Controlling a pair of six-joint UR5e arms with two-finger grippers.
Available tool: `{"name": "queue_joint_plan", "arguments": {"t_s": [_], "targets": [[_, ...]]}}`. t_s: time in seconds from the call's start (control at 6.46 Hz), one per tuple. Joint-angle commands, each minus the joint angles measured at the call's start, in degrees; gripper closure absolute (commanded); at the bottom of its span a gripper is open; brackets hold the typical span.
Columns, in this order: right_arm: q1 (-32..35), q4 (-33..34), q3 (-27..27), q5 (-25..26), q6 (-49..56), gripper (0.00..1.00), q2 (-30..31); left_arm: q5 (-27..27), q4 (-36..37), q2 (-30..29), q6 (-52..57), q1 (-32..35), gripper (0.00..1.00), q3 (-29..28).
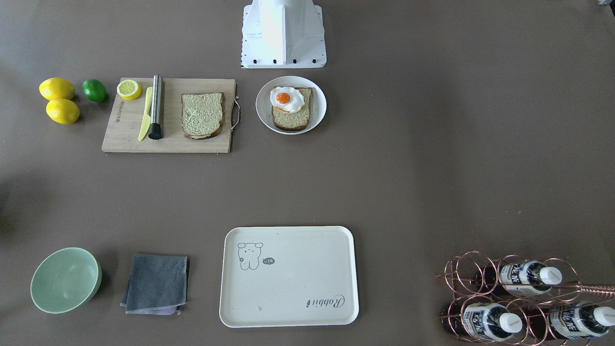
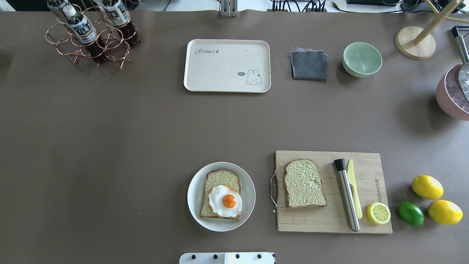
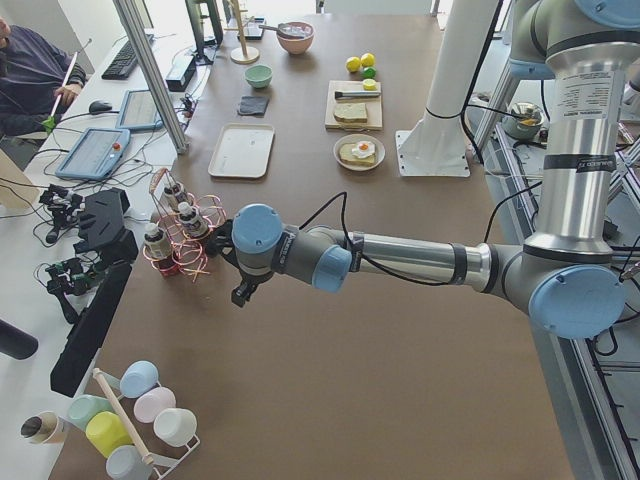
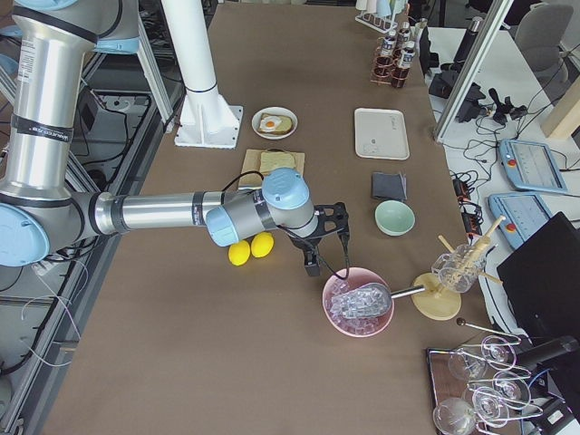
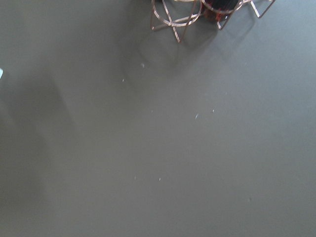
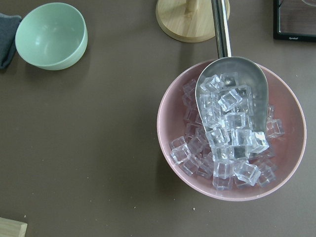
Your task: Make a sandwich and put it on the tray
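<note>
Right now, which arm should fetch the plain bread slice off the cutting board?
Right, probably. The bread slice lies on the cutting board on the robot's right; the right gripper hangs near the lemons beside that board, while the left gripper is out by the bottle rack.

Probably a robotics lab: teach pendants, aluminium posts, keyboard beside the table.

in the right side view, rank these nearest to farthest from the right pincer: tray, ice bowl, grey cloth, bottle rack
From the right pincer:
1. pink ice bowl, just beside it
2. grey cloth, farther along the table
3. tray, beyond the cloth
4. bottle rack, far end
</note>
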State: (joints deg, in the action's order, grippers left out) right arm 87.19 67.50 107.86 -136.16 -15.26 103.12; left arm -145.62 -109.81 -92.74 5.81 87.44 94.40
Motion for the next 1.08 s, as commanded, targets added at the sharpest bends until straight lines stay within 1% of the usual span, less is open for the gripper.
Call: {"name": "queue_joint_plan", "arguments": {"t_s": [0.0, 0.15, 0.31, 0.46, 0.62, 0.77, 0.93], "targets": [[-0.70, -1.67, -0.19, -0.24, -3.44, 0.00, -0.20, 2.34, -4.61, -2.00, -18.18, -6.01, 0.02, 2.26], [-2.79, -2.19, 0.51, -0.24, -10.94, 0.00, -0.20, 11.24, -5.40, -2.00, -28.03, -12.49, 0.02, 6.37], [-6.64, -2.19, 2.69, 0.45, -16.67, 0.00, -0.20, 17.15, -5.50, -2.52, -38.92, -20.04, 0.02, 11.20], [-9.81, -2.28, 4.89, 1.07, -22.47, 0.00, -0.20, 19.22, -5.50, -4.53, -47.56, -24.73, 0.02, 13.16], [-13.24, -2.28, 7.52, 2.38, -28.62, 0.00, 0.06, 22.72, -5.76, -5.42, -53.82, -29.65, 0.02, 15.18], [-17.19, -2.28, 9.89, 3.87, -33.29, 0.00, 0.33, 25.97, -5.76, -7.69, -60.15, -34.92, 0.02, 16.07], [-22.27, -2.28, 13.05, 7.19, -40.13, 0.00, 0.33, 30.35, -5.76, -10.93, -66.65, -40.89, 0.02, 16.34]]}}
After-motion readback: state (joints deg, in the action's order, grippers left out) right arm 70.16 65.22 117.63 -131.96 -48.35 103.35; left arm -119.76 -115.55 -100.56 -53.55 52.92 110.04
